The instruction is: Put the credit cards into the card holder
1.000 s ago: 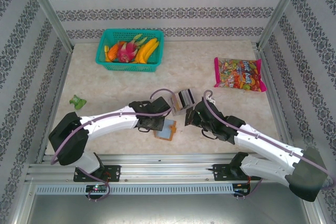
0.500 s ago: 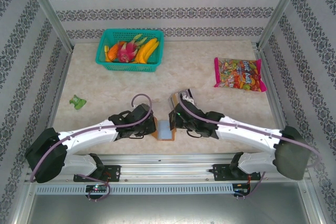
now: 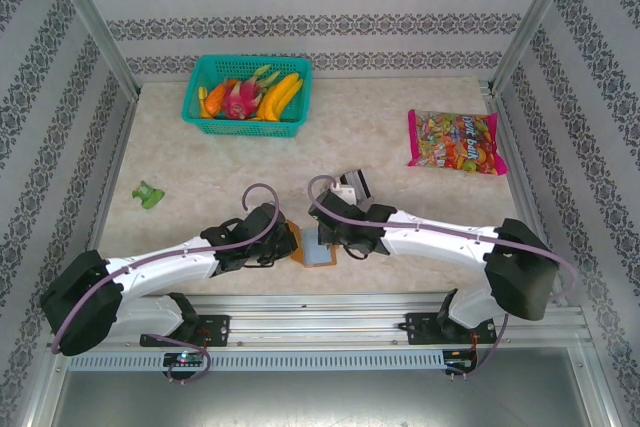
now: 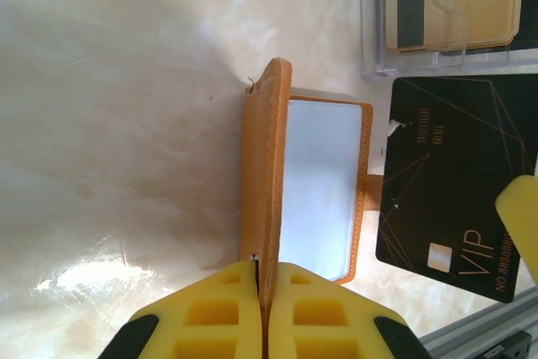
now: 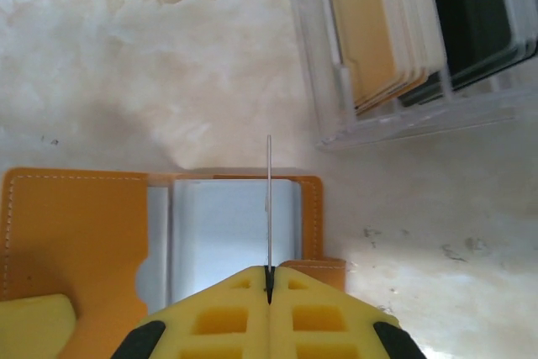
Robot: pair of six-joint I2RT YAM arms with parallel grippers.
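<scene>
1. The right arm has drawn in toward the near middle of the marble-look counter (image 3: 380,117) since a second ago. The right end effector (image 3: 328,237) has left the small clear plastic box (image 3: 352,187) and now sits over the orange-brown leather-look folding card holder (image 3: 325,257). The left end effector (image 3: 288,244) has settled at the holder's left edge.
2. Top view: the card holder lies open between the two end effectors. The box of spare cards stands just beyond it.
3. Left wrist view: the left end effector (image 4: 262,292) is fully closed on the holder's cover flap (image 4: 267,166), pinching it upright. Judged purpose: to keep the pale inner pocket (image 4: 319,182) exposed and the holder from sliding. A dark rectangular plastic credit card (image 4: 445,174) marked VIP hangs just beside the pocket, with one yellow finger (image 4: 521,208) of the right end effector on it.
4. Right wrist view: the right end effector (image 5: 269,287) is clamped tight on that credit card (image 5: 269,199). The card is seen edge-on as a thin line directly above the pocket (image 5: 227,233). It is not yet seated, and the alignment looks set for insertion. The remaining cards stand in the clear box (image 5: 403,39).
</scene>
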